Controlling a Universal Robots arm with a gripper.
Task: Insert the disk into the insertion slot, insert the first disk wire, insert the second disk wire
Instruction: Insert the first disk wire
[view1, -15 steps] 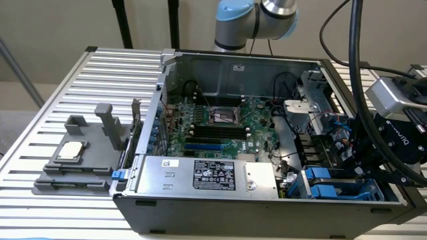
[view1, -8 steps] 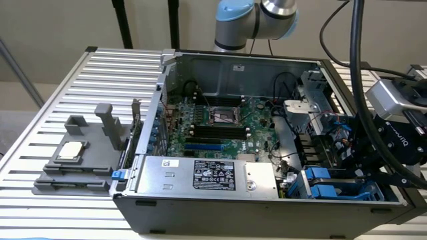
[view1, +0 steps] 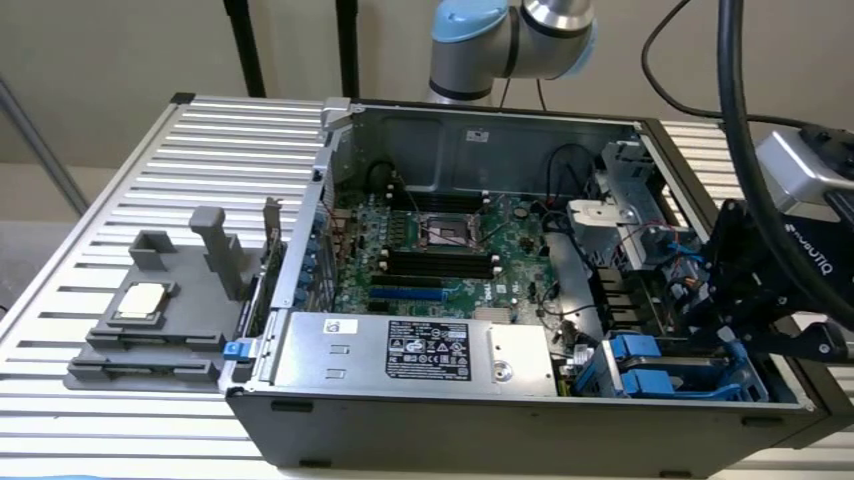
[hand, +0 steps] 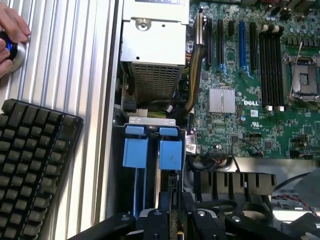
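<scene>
Wrist view: jaws stand parted, one on either side of the disk's (hand: 170, 152) edge, with no grip evident. Disk stands on edge in the slot (hand: 135, 155), its blue carrier just beside the slot's blue rail, close to the power supply (hand: 155, 45). Motherboard (hand: 250, 90) lies alongside. Keyboard (hand: 30, 165) rests on the slatted counter (hand: 75, 60) beside the case; a hand (hand: 11, 27) sits near the keyboard. Exterior view: case (view1: 534, 430) stands open mid-counter; slot occupies the case corner towards the exterior view's right.
</scene>
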